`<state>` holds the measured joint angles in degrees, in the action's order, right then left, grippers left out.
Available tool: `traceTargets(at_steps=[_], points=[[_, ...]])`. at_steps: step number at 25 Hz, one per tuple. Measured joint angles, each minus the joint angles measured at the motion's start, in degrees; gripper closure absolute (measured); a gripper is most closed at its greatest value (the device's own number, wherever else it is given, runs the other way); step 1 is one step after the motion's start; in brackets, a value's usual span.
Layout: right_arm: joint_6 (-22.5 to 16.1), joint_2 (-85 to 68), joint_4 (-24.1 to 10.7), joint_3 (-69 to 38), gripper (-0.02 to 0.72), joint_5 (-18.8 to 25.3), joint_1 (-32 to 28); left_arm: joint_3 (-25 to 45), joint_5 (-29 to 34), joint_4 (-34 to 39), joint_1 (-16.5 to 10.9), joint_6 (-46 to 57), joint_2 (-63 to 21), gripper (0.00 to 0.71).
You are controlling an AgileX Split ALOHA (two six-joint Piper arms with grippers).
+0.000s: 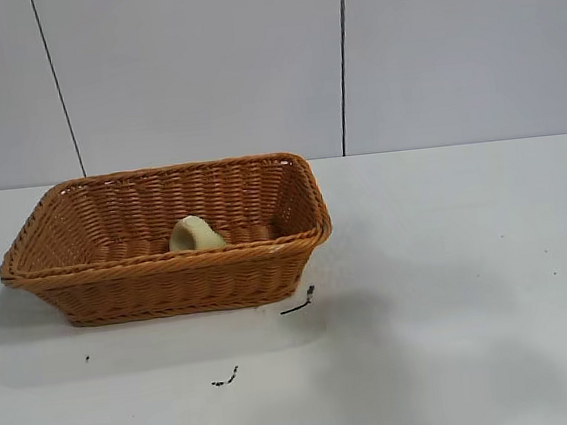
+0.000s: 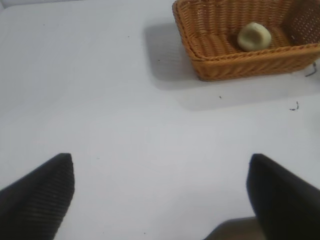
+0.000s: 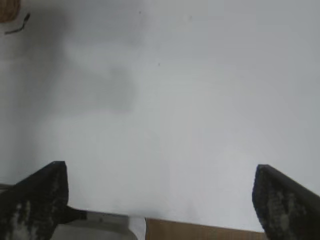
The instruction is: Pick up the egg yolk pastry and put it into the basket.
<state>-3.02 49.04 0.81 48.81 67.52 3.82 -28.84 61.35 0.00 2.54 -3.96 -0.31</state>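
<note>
The pale yellow egg yolk pastry (image 1: 195, 234) lies inside the orange-brown wicker basket (image 1: 168, 267) at the left of the white table. It also shows in the left wrist view (image 2: 254, 36), on the floor of the basket (image 2: 240, 64). My left gripper (image 2: 160, 172) is open and empty, over bare table well away from the basket. My right gripper (image 3: 160, 180) is open and empty, near the table's edge. Neither gripper shows in the exterior view.
Small dark scraps lie on the table in front of the basket (image 1: 299, 302) (image 1: 225, 379); one shows in the right wrist view (image 3: 17, 26). A corner of the basket (image 3: 9, 9) shows there too. A grey panelled wall stands behind the table.
</note>
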Motion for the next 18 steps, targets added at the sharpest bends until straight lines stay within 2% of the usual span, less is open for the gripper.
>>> traceTargets(at_steps=[3, 6, 10, 18], points=[[0.00, -11.55, -0.33, -8.78, 0.010, -5.72, 0.00, 0.00, 0.00, 0.00, 0.00, 0.00, 0.00, 0.014], [0.04, -22.58, -0.33, -15.43, 0.010, -8.93, 0.00, 0.00, 0.00, 0.00, 0.00, 0.00, 0.00, 0.014], [0.04, -34.58, -0.39, -20.58, 0.010, -8.30, 0.00, 0.00, 0.00, 0.00, 0.00, 0.00, 0.00, 0.014], [0.04, -48.65, -0.39, -20.79, 0.010, -8.48, 0.00, 0.00, 0.00, 0.00, 0.00, 0.00, 0.00, 0.014]])
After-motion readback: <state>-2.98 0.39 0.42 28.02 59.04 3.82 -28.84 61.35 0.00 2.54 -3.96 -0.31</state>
